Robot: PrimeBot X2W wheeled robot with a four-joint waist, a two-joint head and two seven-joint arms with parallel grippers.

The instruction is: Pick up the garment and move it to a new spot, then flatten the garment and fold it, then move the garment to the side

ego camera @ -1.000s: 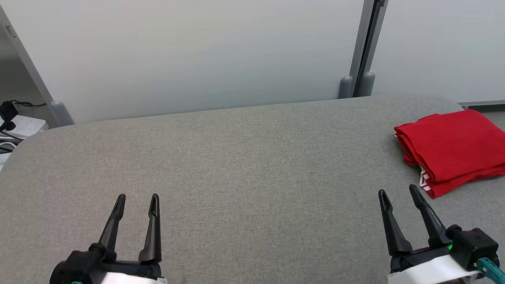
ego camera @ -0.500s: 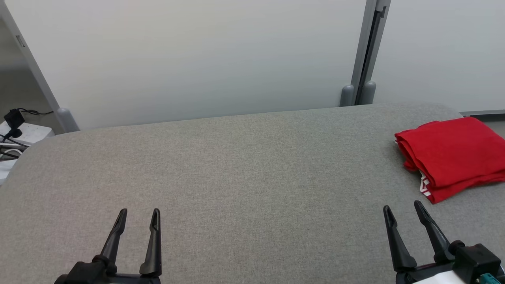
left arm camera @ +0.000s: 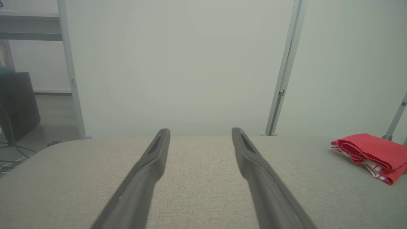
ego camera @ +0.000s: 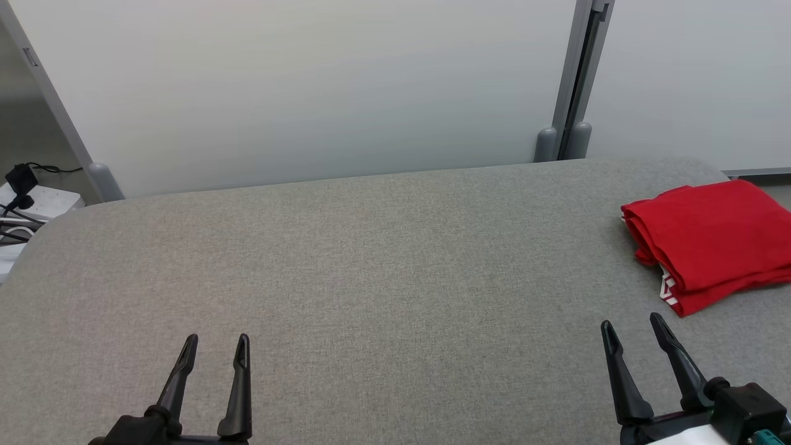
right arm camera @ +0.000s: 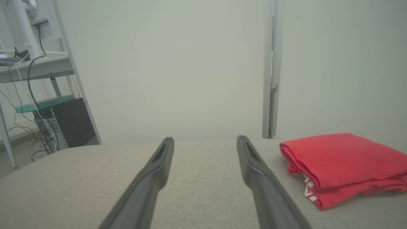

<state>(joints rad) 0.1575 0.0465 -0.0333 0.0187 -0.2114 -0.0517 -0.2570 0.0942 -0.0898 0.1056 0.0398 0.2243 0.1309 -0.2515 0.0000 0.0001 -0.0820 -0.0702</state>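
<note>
Status: the folded red fabric garment [ego camera: 710,238] sits at the right end of the grey cloth-covered table [ego camera: 371,259], close to its far right corner. Layers are stacked, with white-striped trim peeking out of the fold.

My read: pick, flatten, fold and move-aside all look done. Nothing obvious is left.

- **Left gripper** [ego camera: 217,340]: over the table's near edge, left part, fingers apart, holding nothing.
- **Right gripper** [ego camera: 630,321]: over the near edge, right part, fingers apart, holding nothing. Near the garment, not touching.

Room: the table's middle and left give wide sweep space.

Limits: a white partition panel [ego camera: 309,93] runs along the table's far edge. The garment is tight to the right edge; can't tell if it overhangs.
</note>
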